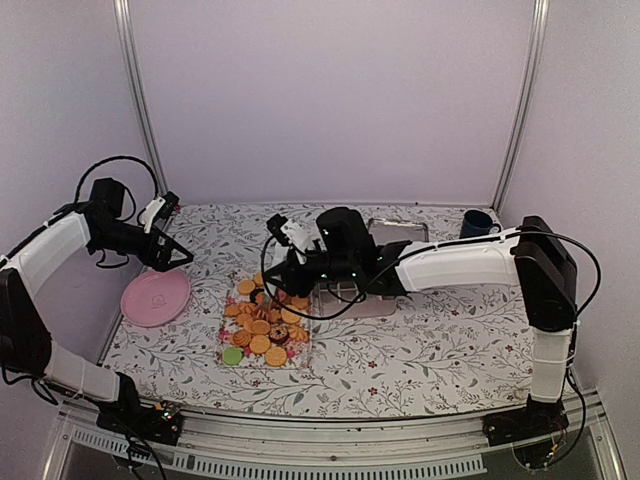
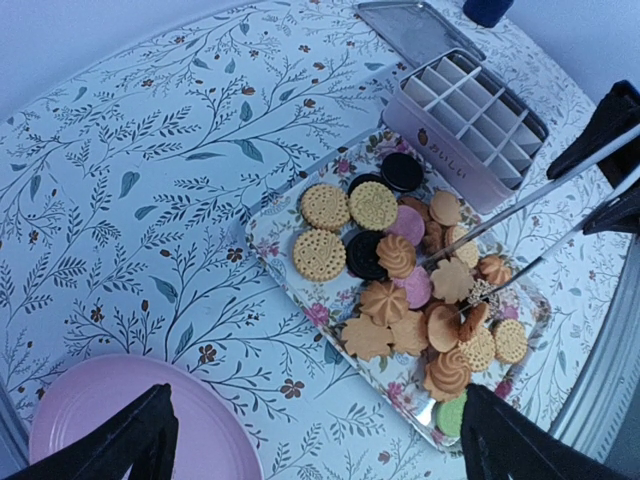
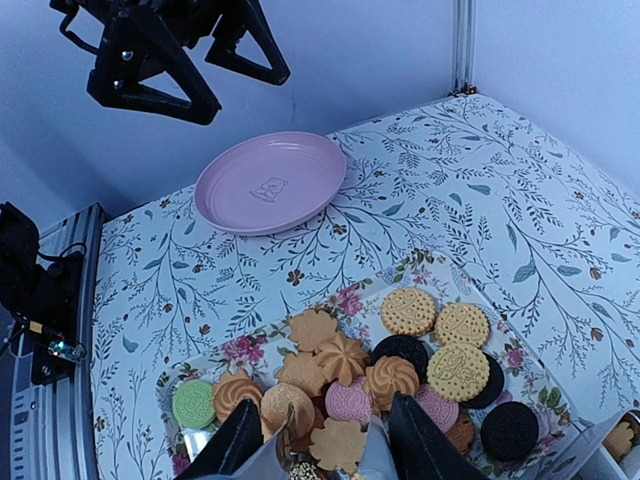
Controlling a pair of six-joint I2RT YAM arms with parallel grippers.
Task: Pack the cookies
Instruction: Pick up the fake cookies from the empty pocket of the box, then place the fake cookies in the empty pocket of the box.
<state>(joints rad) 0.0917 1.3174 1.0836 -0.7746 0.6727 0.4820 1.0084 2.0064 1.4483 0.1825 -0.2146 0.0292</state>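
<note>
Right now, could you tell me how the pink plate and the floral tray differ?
The plate is round; the tray is rectangular. The plate is plain pink with a small drawing at its centre; the tray has a flower print. The plate is bare; the tray carries the cookies. Both lie flat on the tablecloth.

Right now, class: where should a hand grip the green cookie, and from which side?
Grip the green cookie across its rim, coming straight down from above. It lies flat at the tray's end, beside the heap rather than under it, so opposite edges look reachable.
</note>
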